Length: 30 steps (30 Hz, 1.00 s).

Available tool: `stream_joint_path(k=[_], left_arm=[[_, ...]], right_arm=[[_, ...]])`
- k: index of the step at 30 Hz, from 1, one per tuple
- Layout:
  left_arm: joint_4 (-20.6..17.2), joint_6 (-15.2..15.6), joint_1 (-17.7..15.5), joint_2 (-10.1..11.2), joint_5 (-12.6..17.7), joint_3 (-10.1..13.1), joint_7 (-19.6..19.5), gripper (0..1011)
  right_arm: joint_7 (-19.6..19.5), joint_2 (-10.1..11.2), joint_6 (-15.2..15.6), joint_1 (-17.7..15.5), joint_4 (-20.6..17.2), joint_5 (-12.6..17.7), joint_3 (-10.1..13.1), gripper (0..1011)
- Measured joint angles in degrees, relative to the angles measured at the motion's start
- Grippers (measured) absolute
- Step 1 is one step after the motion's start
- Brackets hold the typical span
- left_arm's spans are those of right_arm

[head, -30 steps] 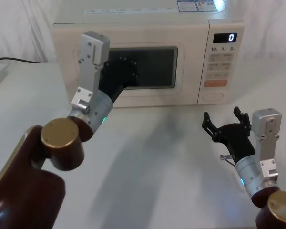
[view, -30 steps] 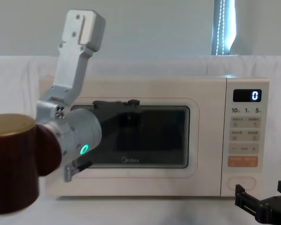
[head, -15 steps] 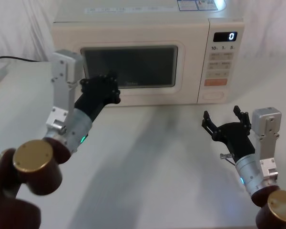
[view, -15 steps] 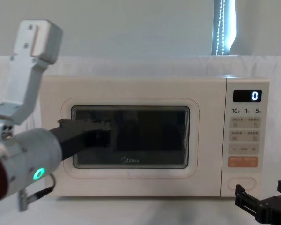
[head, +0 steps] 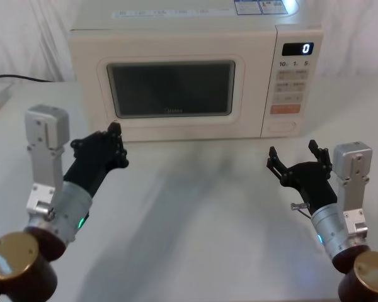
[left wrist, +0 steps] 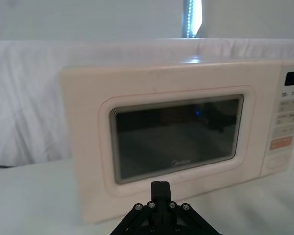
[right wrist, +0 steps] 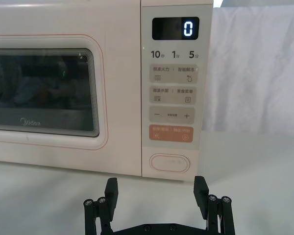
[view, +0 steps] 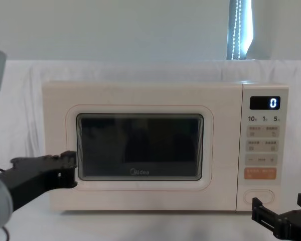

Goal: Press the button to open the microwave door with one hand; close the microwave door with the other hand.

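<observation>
Cream door [head: 170,97] sits flush on the microwave [head: 88,75], with the button [right wrist: 170,163] at its panel foot, so the clenched left tool [head: 110,141] draws back from the door and the released right tool [head: 300,165] hangs before the button.

Bright, even light throughout. Soft grey shadows stretch across the white counter [head: 195,214] toward the robot. The dark rounded-rectangle glass window [left wrist: 179,134] carries faint reflections; focus is sharp.
</observation>
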Motion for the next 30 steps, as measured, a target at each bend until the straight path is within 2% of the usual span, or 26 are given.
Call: stream_joint_path(k=[13, 19, 30], left_arm=[[-3.53, -2.11, 7.29, -0.51, 0.32, -2.48, 1.88, 0], [-3.83, -2.55, 8.73, -0.90, 0.38, -3.25, 2.06, 0], [-3.82, -2.66, 9.11, -1.12, 0.79, -3.56, 2.27, 0]], right_arm=[[0.00, 0.00, 0.00, 0.00, 0.00, 0.00, 0.00, 1002], [0.00, 0.00, 0.00, 0.00, 0.00, 0.00, 0.00, 1002], [0.00, 0.00, 0.00, 0.00, 0.00, 0.00, 0.00, 1002]])
